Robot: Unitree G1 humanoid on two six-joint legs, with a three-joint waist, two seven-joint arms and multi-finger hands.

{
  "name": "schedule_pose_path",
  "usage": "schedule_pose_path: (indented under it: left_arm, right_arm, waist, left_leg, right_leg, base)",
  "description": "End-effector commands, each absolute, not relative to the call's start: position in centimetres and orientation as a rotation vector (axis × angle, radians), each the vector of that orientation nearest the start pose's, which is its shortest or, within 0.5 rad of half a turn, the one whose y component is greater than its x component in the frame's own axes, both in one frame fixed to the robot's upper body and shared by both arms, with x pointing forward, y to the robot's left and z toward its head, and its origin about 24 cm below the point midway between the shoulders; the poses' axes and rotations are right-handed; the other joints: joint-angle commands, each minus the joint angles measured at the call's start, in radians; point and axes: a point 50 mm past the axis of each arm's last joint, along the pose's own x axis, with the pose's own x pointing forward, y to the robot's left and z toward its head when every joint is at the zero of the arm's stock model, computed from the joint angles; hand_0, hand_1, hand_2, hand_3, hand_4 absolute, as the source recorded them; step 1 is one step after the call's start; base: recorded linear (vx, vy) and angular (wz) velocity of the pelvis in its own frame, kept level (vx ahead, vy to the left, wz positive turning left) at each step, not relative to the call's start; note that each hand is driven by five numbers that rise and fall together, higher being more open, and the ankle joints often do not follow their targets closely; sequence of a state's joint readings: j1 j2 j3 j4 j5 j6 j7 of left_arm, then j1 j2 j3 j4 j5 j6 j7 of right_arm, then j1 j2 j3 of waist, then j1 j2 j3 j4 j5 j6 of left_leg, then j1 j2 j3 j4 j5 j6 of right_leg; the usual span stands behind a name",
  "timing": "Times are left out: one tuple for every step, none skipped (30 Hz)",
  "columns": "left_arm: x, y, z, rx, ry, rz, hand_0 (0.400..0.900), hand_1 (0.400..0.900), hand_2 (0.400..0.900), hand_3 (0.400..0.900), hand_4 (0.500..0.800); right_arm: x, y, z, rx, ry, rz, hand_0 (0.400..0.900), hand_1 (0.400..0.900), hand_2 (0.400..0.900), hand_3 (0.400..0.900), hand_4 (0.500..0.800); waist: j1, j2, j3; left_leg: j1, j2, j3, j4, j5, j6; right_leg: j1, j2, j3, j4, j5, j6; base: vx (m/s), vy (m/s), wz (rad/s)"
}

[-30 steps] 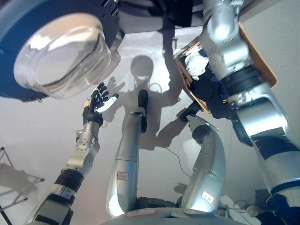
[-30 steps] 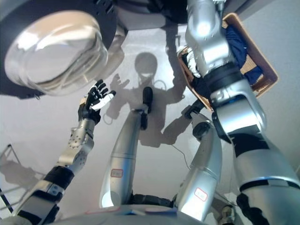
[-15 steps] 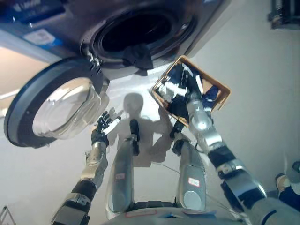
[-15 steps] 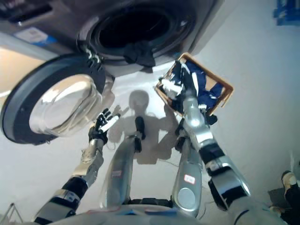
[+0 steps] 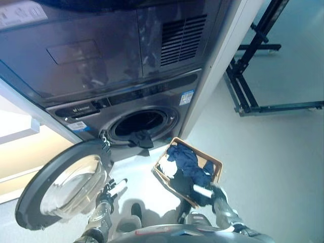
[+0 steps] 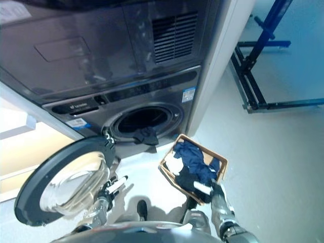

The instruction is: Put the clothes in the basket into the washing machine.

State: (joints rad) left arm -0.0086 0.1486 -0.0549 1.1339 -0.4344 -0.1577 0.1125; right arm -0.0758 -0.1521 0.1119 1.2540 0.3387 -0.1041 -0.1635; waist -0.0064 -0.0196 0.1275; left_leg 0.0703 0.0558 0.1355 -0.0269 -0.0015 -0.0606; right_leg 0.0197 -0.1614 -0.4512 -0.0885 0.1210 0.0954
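The dark grey washing machine point(image 5: 139, 124) stands with its round door point(image 5: 63, 185) swung open to the left. A dark cloth point(image 5: 140, 138) hangs over the lower lip of the drum opening. The brown basket point(image 5: 216, 163) sits on the floor right of the door, holding dark blue clothes point(image 5: 187, 162) and a white piece point(image 6: 174, 166). My right hand point(image 5: 210, 192) is at the basket's near corner, on the dark clothes; its grip is hidden. My left hand point(image 5: 109, 190) is open with its fingers spread, just below the door's right edge, holding nothing.
A second dark appliance point(image 5: 101, 45) with a vent grille is stacked above the washer. A white wall edge point(image 5: 220, 76) runs along the machine's right side. A dark metal frame stand point(image 5: 253, 66) stands on the floor at the far right.
The whole picture has shifted: the camera now looks from farther back and takes in the whole machine front. My right hand has come back from the washer to the basket and my left hand stays by the door.
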Motion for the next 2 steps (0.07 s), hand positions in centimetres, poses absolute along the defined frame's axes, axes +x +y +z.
schedule_pose_path:
  left_arm:
    - [12.36,21.96,-15.18,-0.140,0.958,0.415,0.900,0.900,0.900,0.900,0.800]
    - [12.12,21.99,-15.25,-0.136,0.967,0.410,0.900,0.900,0.900,0.900,0.800]
  right_arm:
    - [15.32,-22.10,-14.50,0.080,0.972,-0.450,0.900,0.900,0.900,0.900,0.800]
    - [14.68,-22.27,-14.75,0.088,0.996,-0.463,0.900,0.900,0.900,0.900,0.800]
  waist:
    - [0.010,-0.003,-0.025]
    - [0.012,-0.003,-0.034]
  left_leg:
    - [-0.039,-0.043,-0.002,-0.044,0.075,-0.012]
    - [-0.028,-0.042,-0.002,-0.045,0.071,-0.011]
  right_leg:
    - [0.071,0.007,-0.033,0.017,-0.047,0.111]
    - [0.080,0.009,-0.028,0.016,-0.051,0.108]
  base:
    - [0.10,-0.010,-0.08]
    - [0.06,-0.012,-0.06]
